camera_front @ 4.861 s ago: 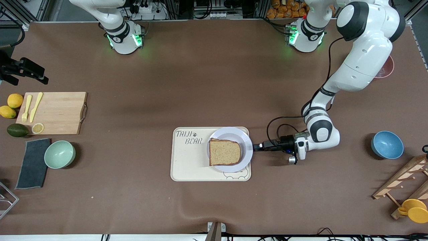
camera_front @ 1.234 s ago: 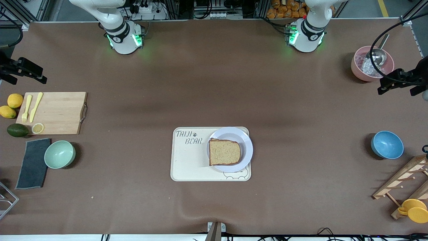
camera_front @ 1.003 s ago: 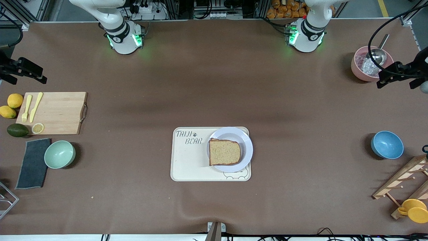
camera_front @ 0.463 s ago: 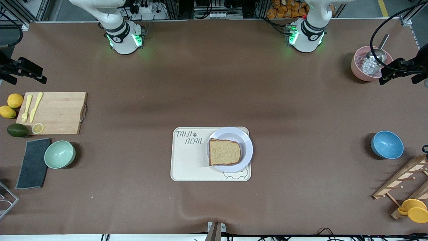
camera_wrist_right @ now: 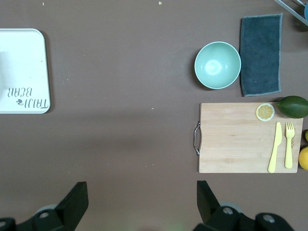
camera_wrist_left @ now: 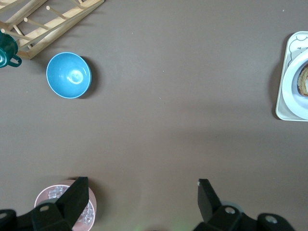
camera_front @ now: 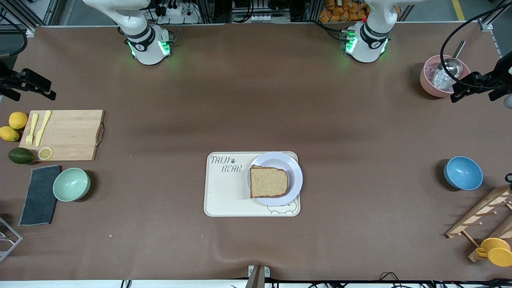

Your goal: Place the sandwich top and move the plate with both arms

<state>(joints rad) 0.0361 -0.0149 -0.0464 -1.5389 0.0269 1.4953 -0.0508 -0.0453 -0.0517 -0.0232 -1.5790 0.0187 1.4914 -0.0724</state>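
Observation:
The sandwich top (camera_front: 268, 182), a light-brown bread slice with a darker crust, lies flat on the pale plate (camera_front: 295, 173). The plate sits on the cream tray (camera_front: 224, 196) mid-table, at the tray's end toward the left arm. Whatever is under the slice is hidden. My left gripper (camera_front: 460, 90) hangs open and empty over the table beside the pink bowl (camera_front: 428, 84); its wrist view shows its jaws spread wide (camera_wrist_left: 143, 185) and the plate's rim (camera_wrist_left: 294, 82). My right gripper (camera_front: 44, 90) waits open and empty (camera_wrist_right: 141, 188) over the table's right-arm end, by the cutting board (camera_front: 68, 134).
At the right arm's end are the board with a yellow knife and fork (camera_front: 38, 128), lemons (camera_front: 18, 120), an avocado (camera_front: 21, 155), a green bowl (camera_front: 71, 184) and a grey cloth (camera_front: 39, 195). At the left arm's end are a blue bowl (camera_front: 463, 173), a wooden rack (camera_front: 480, 216) and a yellow cup (camera_front: 496, 251).
The left arm has drawn back from beside the plate to its own end of the table. Over the last second its gripper only wavers by the pink bowl. Bread, plate and right arm are still.

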